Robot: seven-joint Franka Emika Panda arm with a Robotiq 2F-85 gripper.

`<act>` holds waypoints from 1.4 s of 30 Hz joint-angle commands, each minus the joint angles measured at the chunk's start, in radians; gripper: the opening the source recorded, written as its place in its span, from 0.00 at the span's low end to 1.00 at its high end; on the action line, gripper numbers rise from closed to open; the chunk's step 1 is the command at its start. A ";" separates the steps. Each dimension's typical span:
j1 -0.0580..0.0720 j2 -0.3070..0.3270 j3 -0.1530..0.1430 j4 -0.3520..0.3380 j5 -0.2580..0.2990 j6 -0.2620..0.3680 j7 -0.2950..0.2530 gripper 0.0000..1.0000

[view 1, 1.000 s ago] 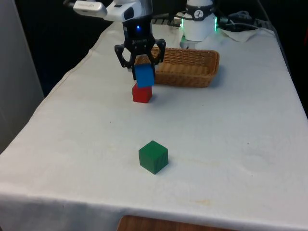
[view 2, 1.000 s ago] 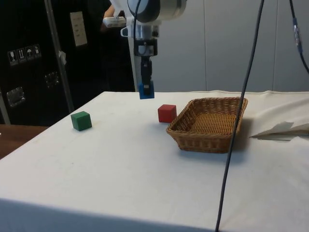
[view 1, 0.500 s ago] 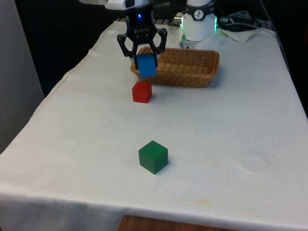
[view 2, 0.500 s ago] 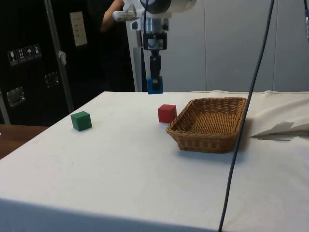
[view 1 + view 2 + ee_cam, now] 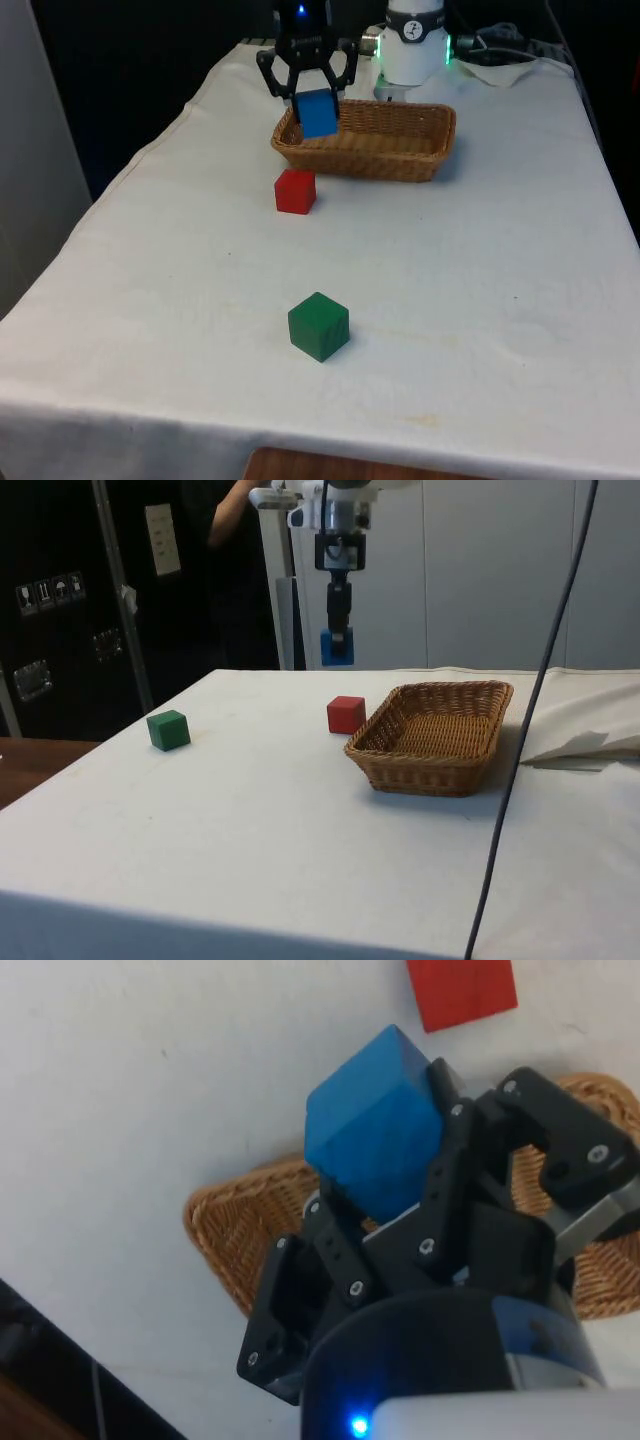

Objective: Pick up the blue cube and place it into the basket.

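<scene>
Three cubes and one basket are laid out on the table (image 5: pixel 480 300), so, biggest thing first. The table itself is covered in white cloth, well below the jaws.

Next down in size is the basket (image 5: pixel 400 152), a shallow wicker tray. It sits below the jaws and mostly off to their right in the side view; in the wrist view its near rim (image 5: pixel 235 1235) is seen right under the fingers, so the drop point looks barely reached. Its rim is probably the one thing that could get clipped if the descent is started too early.

The gripper (image 5: pixel 310 98) is held high, jaws clamped on the blue cube (image 5: pixel 317 113), which is pinched on two opposite faces and hangs clear of everything. The grip looks a bit skewed in the wrist view (image 5: pixel 375 1130), with the cube turned at an angle between the fingers. It is judged to be light, stiff and smooth-sided, so it could slip or twist if squeezed off-centre; flat faces are the place to hold it, nothing fragile about it.

Smallest stuff: the green cube (image 5: pixel 319 326) is well apart from the jaws, not a factor. The red cube (image 5: pixel 295 190) sits just outside the basket, below and a little behind the jaws, not in the way.
</scene>
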 commanded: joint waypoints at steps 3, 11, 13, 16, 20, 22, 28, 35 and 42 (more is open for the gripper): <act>0.004 -0.026 -0.001 -0.025 -0.022 0.006 0.025 0.01; 0.011 -0.079 0.004 -0.081 -0.022 0.013 0.039 0.01; 0.012 -0.091 0.005 -0.096 -0.021 0.016 0.042 0.01; 0.014 -0.109 0.007 -0.118 -0.019 0.020 0.045 0.01; 0.015 -0.138 0.008 -0.151 -0.015 0.025 0.048 0.01; 0.014 -0.148 0.008 -0.164 -0.014 0.026 0.047 0.01; 0.012 -0.172 0.003 -0.198 -0.011 0.032 0.040 0.01; 0.011 -0.214 -0.007 -0.257 -0.012 0.041 0.034 0.01; 0.007 -0.269 -0.007 -0.320 -0.027 0.047 0.041 0.01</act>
